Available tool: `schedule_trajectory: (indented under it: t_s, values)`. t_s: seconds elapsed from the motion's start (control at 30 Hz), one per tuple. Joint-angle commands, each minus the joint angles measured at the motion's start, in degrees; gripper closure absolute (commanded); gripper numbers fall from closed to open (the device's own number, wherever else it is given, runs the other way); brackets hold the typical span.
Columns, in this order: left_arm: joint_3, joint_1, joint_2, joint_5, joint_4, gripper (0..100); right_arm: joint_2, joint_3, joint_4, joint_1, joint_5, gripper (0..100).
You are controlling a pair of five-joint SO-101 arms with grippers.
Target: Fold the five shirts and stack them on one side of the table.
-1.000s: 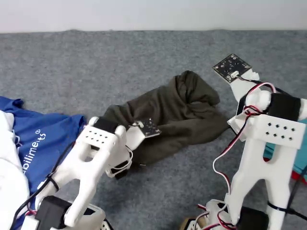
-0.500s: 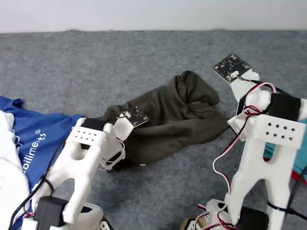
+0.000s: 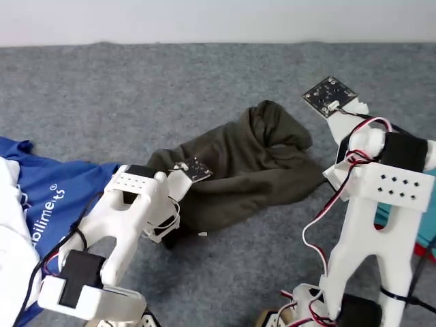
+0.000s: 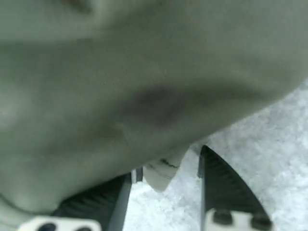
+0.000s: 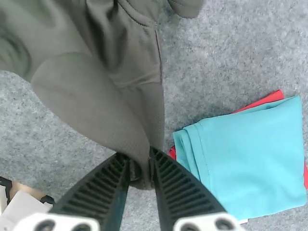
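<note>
High view: a crumpled olive-green cloth shirt (image 3: 245,163) lies unfolded in the middle of the grey felt-covered table (image 3: 136,95). The white left arm (image 3: 129,211) bends over the shirt's near-left edge. The white right arm (image 3: 371,197) stands at its right edge. A blue cloth shirt with white print (image 3: 61,197) and a white garment (image 3: 10,225) lie unfolded at the table's left side. One risk, as I judge it: the olive shirt is bunched, so lifting it by two edge points may drag the heap along rather than spread it flat.

Left wrist view: olive fabric hangs close over the lens. The left gripper (image 4: 167,166) has black ribbed jaws that stand apart, released. A pale tab of the shirt dangles in the gap, gripped by neither jaw. If they close here they may catch only the tab or a thin hem, which could slip out or twist the cloth.

Right wrist view: the right gripper (image 5: 139,173) is clenched on a narrow fold of the olive shirt, raised above the table. Just beside it lies a folded teal cloth shirt (image 5: 245,154) on top of a folded red shirt (image 5: 269,96). The hold looks shallow, so a pull could free the fold. A swing toward the stack might drag olive cloth across the folded pair and upset them.
</note>
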Motion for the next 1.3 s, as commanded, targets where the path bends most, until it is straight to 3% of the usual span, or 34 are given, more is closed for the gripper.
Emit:
schedule_trajectory:
  t_s: [0.0,0.27,0.37,0.63,0.87,1.27]
  values:
    - [-1.2,0.0,0.1,2.3,-2.9,80,-2.4,-0.4,-0.1,0.7,-0.6,98.4]
    - [-1.5,0.1,0.2,3.2,-5.3,98,-2.4,-0.4,-0.1,0.6,-0.6,98.4]
    - [-1.7,0.1,-0.7,3.1,-4.7,99,-2.4,-0.4,-0.1,0.6,-0.6,98.4]
    - [-15.2,-0.5,-14.2,3.3,12.3,99,-5.5,-3.3,-0.7,0.8,-0.5,98.4]
    - [-29.2,-1.0,-30.0,3.4,19.5,99,-11.6,-4.7,-5.9,1.0,-0.3,98.4]
    - [-48.4,-18.0,-36.6,3.1,20.1,99,-26.2,-4.7,-29.7,0.7,4.2,98.5]
